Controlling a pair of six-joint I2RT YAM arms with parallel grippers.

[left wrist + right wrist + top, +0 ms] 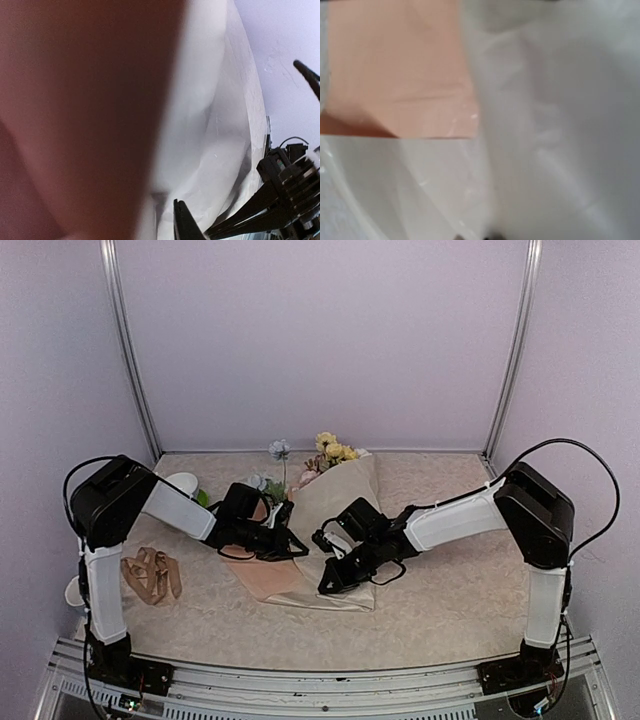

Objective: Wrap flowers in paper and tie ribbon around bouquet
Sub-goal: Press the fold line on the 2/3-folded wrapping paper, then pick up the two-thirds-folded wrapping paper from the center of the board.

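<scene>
Wrapping stage: judged as mid-fold; the paper (345, 495) is partly drawn over the stems and not yet a closed cone.
Paper position: on the counter (440, 590), directly under and between both pincers.
Long axis: slanted, running from the near end under the right pincer away and slightly rightward to the blooms.
Flowers (330, 450): at the far end of the paper, beyond both pincers; yellow blooms stick out past its edge, and a pale blue one stands off to the left.
Left pincer (288, 543): over the middle of the paper, with the sheet lying to both sides of it. I cannot tell how wide it is, as blurred paper fills much of its wrist view.
Right pincer (332, 580): closed tight and pressed low on the near end of the sheet. Whether a fold is pinched between the tips I cannot tell.
Nearer arm: both are at the paper, and the left one is closer to the loose edge.
Ribbon (152, 575): heaped well to the left of the left pincer, apart from the paper.
Turning point: the left edge must travel rightward across that axis.
</scene>
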